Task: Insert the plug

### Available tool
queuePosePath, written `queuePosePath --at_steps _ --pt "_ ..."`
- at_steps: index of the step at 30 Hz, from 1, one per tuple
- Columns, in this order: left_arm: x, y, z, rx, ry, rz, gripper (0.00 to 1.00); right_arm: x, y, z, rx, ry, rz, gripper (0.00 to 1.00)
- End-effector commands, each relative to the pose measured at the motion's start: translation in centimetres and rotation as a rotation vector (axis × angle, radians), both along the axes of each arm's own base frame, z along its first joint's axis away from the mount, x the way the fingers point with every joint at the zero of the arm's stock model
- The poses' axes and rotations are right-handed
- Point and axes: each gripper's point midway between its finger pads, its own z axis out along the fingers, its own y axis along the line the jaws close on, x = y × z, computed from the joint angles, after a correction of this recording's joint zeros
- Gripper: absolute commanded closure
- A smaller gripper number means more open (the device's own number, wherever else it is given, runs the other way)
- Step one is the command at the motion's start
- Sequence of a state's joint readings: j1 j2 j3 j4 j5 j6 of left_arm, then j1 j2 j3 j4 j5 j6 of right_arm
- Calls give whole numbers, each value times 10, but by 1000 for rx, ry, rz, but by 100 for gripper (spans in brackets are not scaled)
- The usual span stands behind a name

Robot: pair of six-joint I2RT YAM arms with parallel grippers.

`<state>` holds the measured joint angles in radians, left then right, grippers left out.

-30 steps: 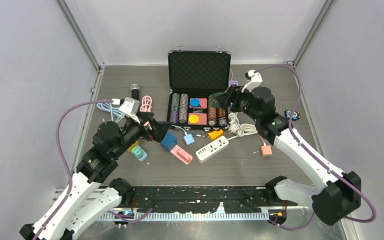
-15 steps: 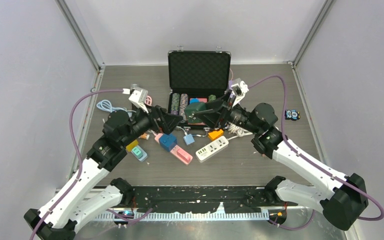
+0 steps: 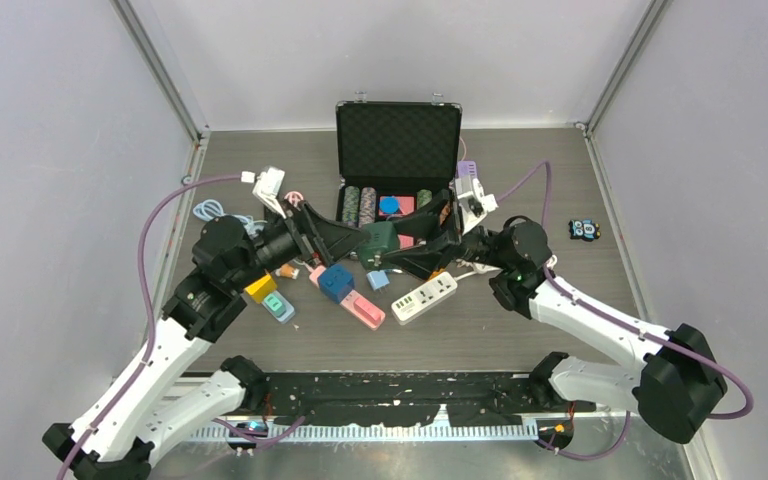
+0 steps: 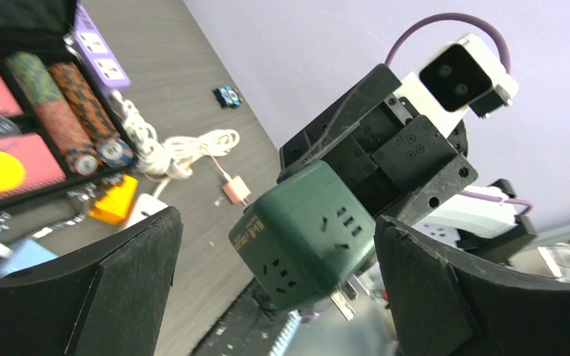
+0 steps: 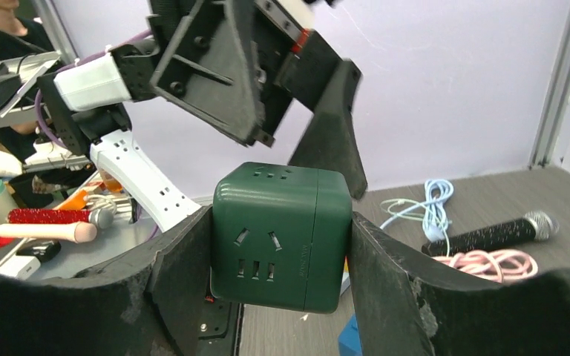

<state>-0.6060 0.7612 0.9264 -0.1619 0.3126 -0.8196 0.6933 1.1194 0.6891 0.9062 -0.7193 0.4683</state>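
Observation:
The plug is a dark green cube adapter with sockets on its faces and metal prongs underneath. It hangs in the air in front of the open case, with my right gripper shut on its two side faces. My left gripper faces it from the left, open wide. In the left wrist view the cube sits between the left fingers, with a gap on its left side only. A white power strip lies on the table below.
An open black case of poker chips stands behind. On the table lie a blue cube, a pink strip, yellow and orange blocks, a coiled white cable and a microphone.
Both arms swung in toward the middle. The right gripper carried the green cube leftward, and the left gripper rose a little until its open fingers flank the cube.

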Motion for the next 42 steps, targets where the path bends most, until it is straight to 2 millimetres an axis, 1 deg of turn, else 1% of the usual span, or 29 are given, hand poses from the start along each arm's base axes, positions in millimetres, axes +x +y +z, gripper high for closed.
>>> queuePosePath --at_steps 1,3,5,10,15,18,22,29,30,31,32,33,34,35,36,37,38,39,40,41,42 --pt "-12 -13 4 -87 149 -112 1 -18 -5 33 117 -228 -6 60" --pt "-16 -17 6 -142 214 -160 0 -20 -6 39 149 -286 -25 61" --pt "-19 -20 10 -202 253 -197 0 -18 -5 40 166 -315 -40 61" --pt "-28 -24 26 -345 313 -285 0 -11 -1 44 207 -380 -97 61" --pt "-33 -24 34 -389 337 -326 1 1 2 42 216 -450 -177 60" --pt "-31 -23 31 -389 347 -317 6 7 4 41 222 -468 -205 59" --pt "-28 -21 30 -401 349 -316 19 5 5 41 238 -471 -188 59" --pt "-26 -21 27 -399 342 -326 55 4 7 35 236 -440 -166 56" --pt "-26 -21 27 -396 334 -328 63 5 8 34 233 -424 -163 53" --pt "-26 -21 27 -391 324 -328 73 6 8 34 230 -411 -166 50" --pt "-25 -21 28 -387 303 -331 87 8 9 31 216 -383 -162 39" --pt "-25 -20 29 -378 274 -332 98 10 7 33 220 -361 -176 20" --pt "-25 -20 30 -366 243 -332 100 14 7 28 206 -310 -186 11" --pt "-24 -19 29 -349 215 -328 100 12 4 30 205 -301 -187 1" --pt "-24 -19 27 -325 187 -321 100 13 6 24 176 -267 -180 3" --pt "-23 -18 24 -291 146 -311 100 9 3 30 179 -262 -174 4" --pt "-23 -17 22 -253 105 -302 100 7 4 25 142 -220 -156 5" --pt "-23 -15 19 -212 65 -295 100 5 4 31 131 -207 -144 5" --pt "-23 -14 16 -170 31 -288 100 3 6 21 64 -146 -121 5" --pt "-24 -13 14 -122 -22 -286 100 3 7 31 43 -130 -112 5" --pt "-25 -11 12 -74 -72 -285 100 1 9 16 -41 -57 -92 5"
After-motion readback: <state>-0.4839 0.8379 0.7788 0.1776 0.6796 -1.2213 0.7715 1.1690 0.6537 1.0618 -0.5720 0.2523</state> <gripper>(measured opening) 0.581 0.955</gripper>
